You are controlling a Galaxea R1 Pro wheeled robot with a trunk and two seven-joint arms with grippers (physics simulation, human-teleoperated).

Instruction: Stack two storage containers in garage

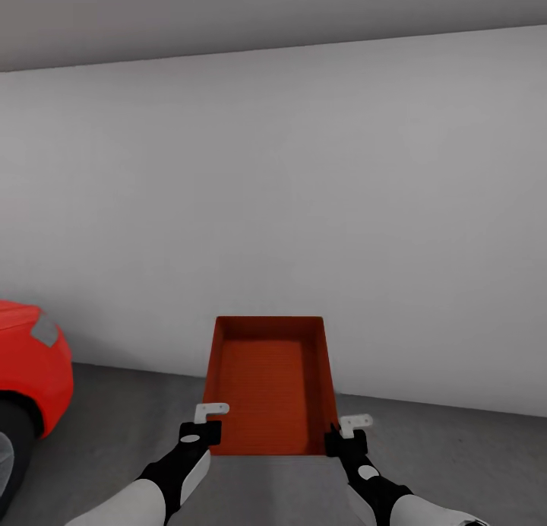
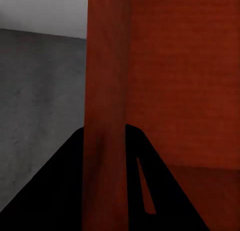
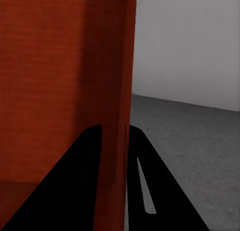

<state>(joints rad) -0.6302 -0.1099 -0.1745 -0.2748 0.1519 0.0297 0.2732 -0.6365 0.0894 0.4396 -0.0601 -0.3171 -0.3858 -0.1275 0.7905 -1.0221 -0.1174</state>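
one orange-red storage container (image 1: 270,389) is carried between both arms in the garage, held above the grey concrete floor (image 1: 463,457), its long axis running straight away from the robot toward the pale grey wall (image 1: 304,207). left gripper (image 1: 205,426) is clamped over the left side wall at the near corner; right gripper (image 1: 348,433) likewise on the right wall, each wall pinched between two fingers. red car (image 1: 30,374) sits well apart to the left. judgement: setting down calls for both arms lowering evenly, since each is equally near.
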